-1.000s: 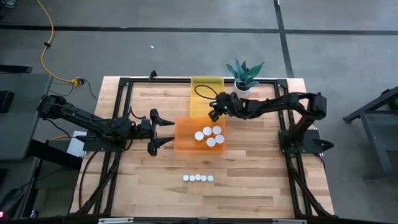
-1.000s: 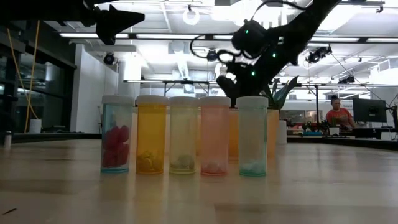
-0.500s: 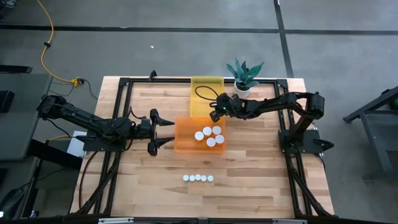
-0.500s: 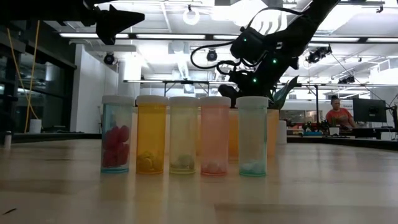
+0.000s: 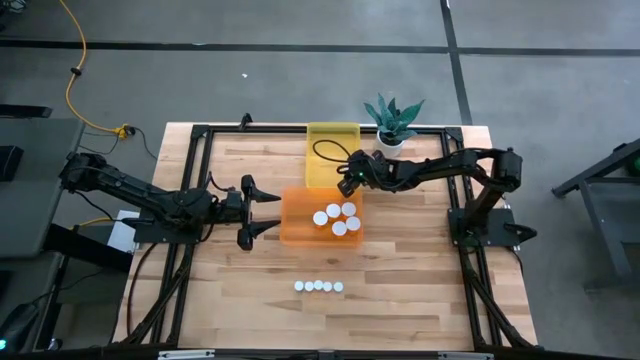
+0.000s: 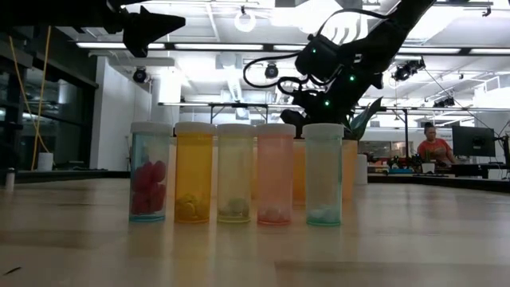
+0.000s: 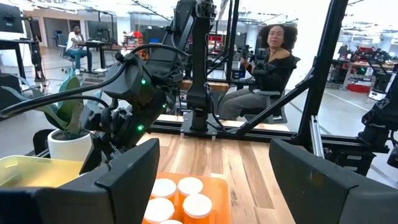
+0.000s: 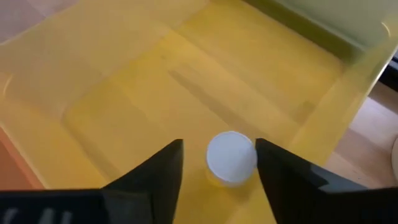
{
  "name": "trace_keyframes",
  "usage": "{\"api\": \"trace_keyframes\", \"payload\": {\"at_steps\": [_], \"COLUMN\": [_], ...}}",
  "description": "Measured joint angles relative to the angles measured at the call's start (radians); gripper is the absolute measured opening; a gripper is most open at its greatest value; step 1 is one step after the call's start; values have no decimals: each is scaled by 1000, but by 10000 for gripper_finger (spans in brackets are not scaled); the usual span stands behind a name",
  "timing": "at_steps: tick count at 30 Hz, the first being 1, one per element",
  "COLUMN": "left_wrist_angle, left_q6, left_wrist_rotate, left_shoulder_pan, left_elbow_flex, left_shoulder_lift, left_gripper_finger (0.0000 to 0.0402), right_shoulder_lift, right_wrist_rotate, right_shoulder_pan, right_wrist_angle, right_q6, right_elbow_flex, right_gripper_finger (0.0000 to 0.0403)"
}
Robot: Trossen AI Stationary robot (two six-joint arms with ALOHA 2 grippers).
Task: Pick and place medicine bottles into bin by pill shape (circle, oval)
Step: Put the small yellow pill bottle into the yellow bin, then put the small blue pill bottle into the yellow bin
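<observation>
Nearest the front edge of the counter (image 5: 400, 300) there's a tidy row of five bottles (image 5: 318, 286), standing upright and touching side by side. From the low view you can see their colours: blue-ish with red pills, then orange, pale yellow, pink and a teal one (image 6: 323, 174) at the end.

Behind that row sits the orange bin (image 5: 292, 228) with five white-capped bottles (image 5: 336, 218) clustered in its right half, caps up. The left claw (image 5: 262, 207) hangs just off the orange bin's left wall, fingers spread wide, nothing between them. Its own camera looks straight over the bin at those caps (image 7: 176, 194).

Farther back, touching the orange bin's far side, is the yellow bin (image 5: 325, 135). The right claw (image 5: 345, 180) is over the near right part of it, angled down. In its wrist view the fingers are apart with one white-capped bottle (image 8: 231, 157) standing on the yellow bin's floor between them; I can't see either finger touching it.

At the far right of the yellow bin is a little plant (image 5: 393, 121) in a white pot. Beyond the counter a person (image 7: 272, 61) sits in a chair.
</observation>
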Motion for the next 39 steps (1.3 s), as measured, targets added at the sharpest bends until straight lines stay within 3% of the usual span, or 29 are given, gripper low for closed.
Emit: {"api": "trace_keyframes", "payload": {"at_steps": [6, 13, 16, 21, 27, 30, 39], "left_wrist_angle": [0, -2, -3, -6, -7, -6, -6], "left_q6": [0, 1, 1, 1, 1, 1, 4], "left_wrist_rotate": [0, 0, 0, -1, -50, -86, -121], "left_shoulder_pan": [0, 0, 0, 0, 0, 0, 0], "left_elbow_flex": [0, 0, 0, 0, 0, 0, 0], "left_shoulder_lift": [0, 0, 0, 0, 0, 0, 0], "left_gripper_finger": [291, 291, 291, 291, 291, 291, 291], "right_shoulder_lift": [-43, -187, -251, -341, -405, -433, -452], "right_wrist_rotate": [8, 58, 54, -63, -434, -461, -454], "right_shoulder_pan": [0, 19, 62, 172, 260, 290, 324], "right_wrist_angle": [0, -33, 32, 394, 849, 943, 943], "right_q6": [-45, -149, -191, -261, -279, -291, -371], "right_elbow_flex": [0, 0, -38, -256, -471, -504, -489], "right_gripper_finger": [234, 236, 236, 236, 236, 236, 236]}}
